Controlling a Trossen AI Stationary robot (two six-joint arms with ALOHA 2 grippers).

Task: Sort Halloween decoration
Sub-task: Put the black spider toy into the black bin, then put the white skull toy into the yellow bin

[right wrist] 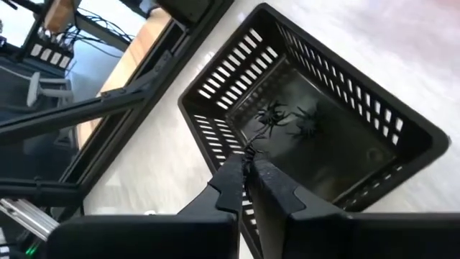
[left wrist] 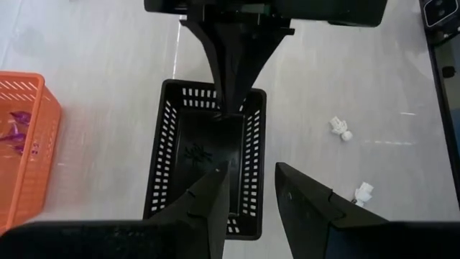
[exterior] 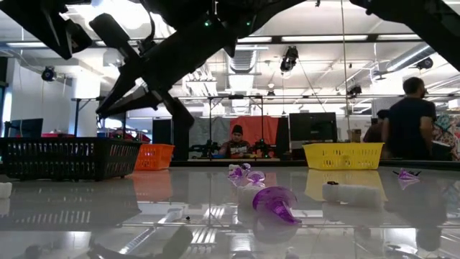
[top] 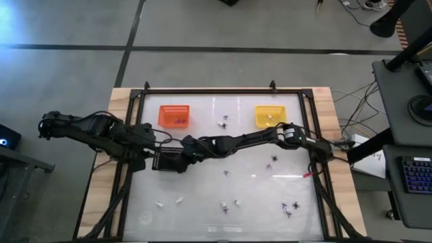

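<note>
A black slotted tray (top: 169,162) stands on the white table, left of centre. My right gripper (right wrist: 248,155) reaches across from the right and hangs over the tray's inside, shut on a black spider trinket (right wrist: 272,115). A second black spider (right wrist: 307,129) lies on the tray's floor. My left gripper (left wrist: 251,169) hovers open above the tray's left end. In its wrist view its fingers show on either side of one long wall (left wrist: 253,144), and I see no touch. More Halloween decoration lies scattered on the table: purple pieces (top: 290,208) and whitish ones (top: 179,200). My right gripper pinches a thin leg (right wrist: 251,144) of the black spider at the very tips of its two fingers. The fingers slant down from the table's right side. The spider hangs just beyond the fingertips, over the tray's inside; whether it touches the floor I cannot tell.
An orange basket (top: 174,115) with purple pieces and a yellow basket (top: 268,116) stand at the far side. A black frame (top: 223,90) rims the table. Trinkets lie mid-table (top: 223,122), (top: 273,162) and near the front (top: 226,206). People stand beyond the table (exterior: 410,115).
</note>
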